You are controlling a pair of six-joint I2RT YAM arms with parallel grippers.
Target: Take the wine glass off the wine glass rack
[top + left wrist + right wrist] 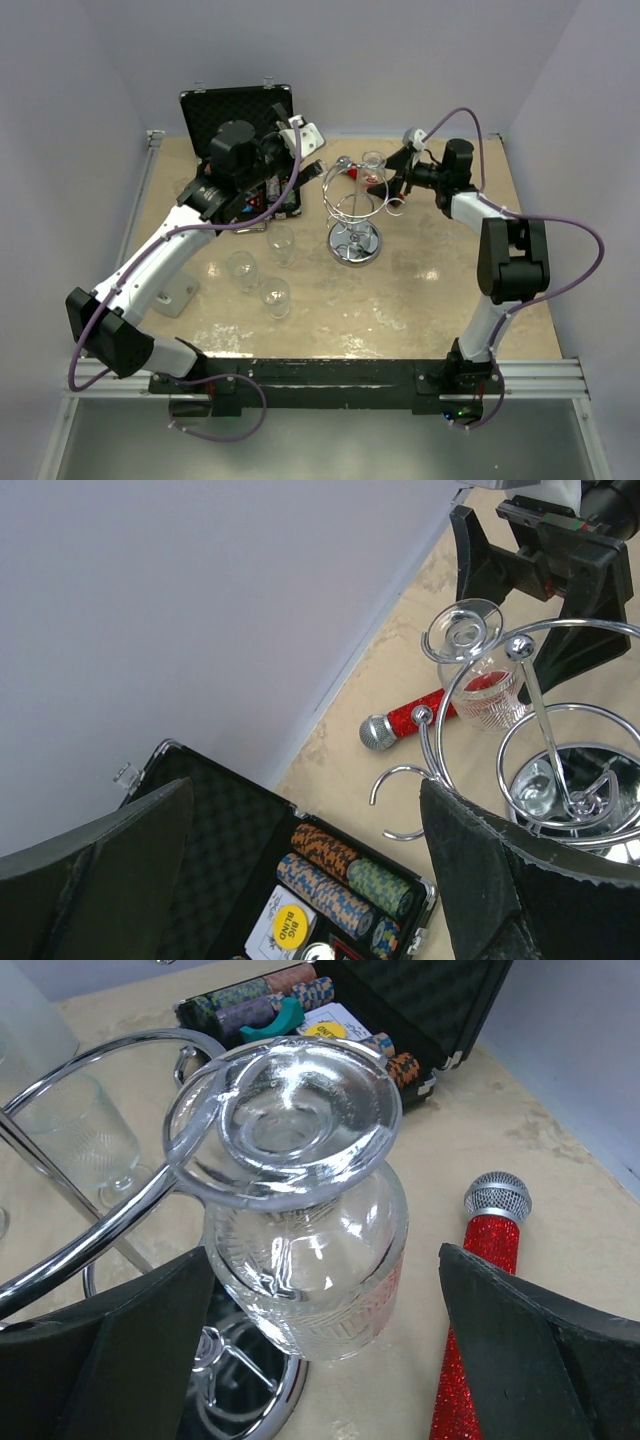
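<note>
The chrome wine glass rack (354, 243) stands mid-table, with a round mirrored base, a thin post and wire loops on top. A clear wine glass (373, 168) hangs upside down from a loop on its far right side. In the right wrist view the glass (310, 1260) hangs by its foot in the wire loop (100, 1225). My right gripper (325, 1260) is open, one finger on each side of the bowl. My left gripper (305, 790) is open and empty above the open chip case, left of the rack (545, 720) and glass (478, 685).
A black chip case (240, 110) lies open at the back left, holding chip stacks (340, 880). A red glitter microphone (475, 1360) lies on the table behind the rack. Three glasses (275, 296) stand upright left of the rack. Walls enclose three sides.
</note>
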